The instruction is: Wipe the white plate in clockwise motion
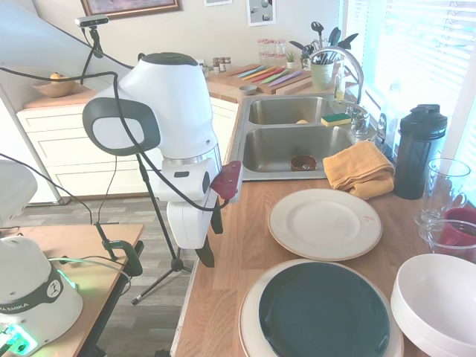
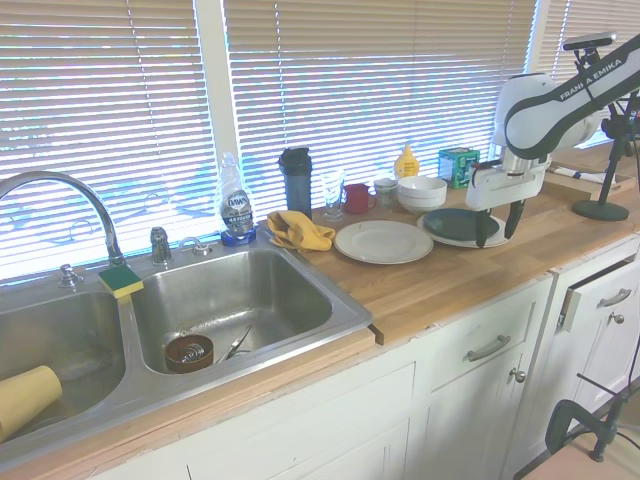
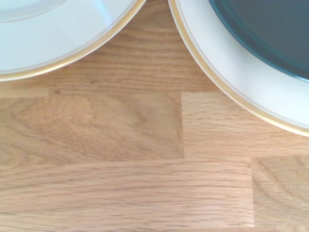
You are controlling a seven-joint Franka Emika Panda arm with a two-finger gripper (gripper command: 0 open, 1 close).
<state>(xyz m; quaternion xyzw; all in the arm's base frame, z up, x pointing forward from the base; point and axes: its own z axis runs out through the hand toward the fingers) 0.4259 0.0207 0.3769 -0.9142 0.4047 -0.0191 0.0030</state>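
White plate (image 2: 384, 241) lies well beside the spread, empty gripper (image 2: 497, 224).

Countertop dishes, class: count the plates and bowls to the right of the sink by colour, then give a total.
White plates: 2, the plain one and a larger one under the dark plate
Dark plates: 1
White bowls: 2
Total: 5
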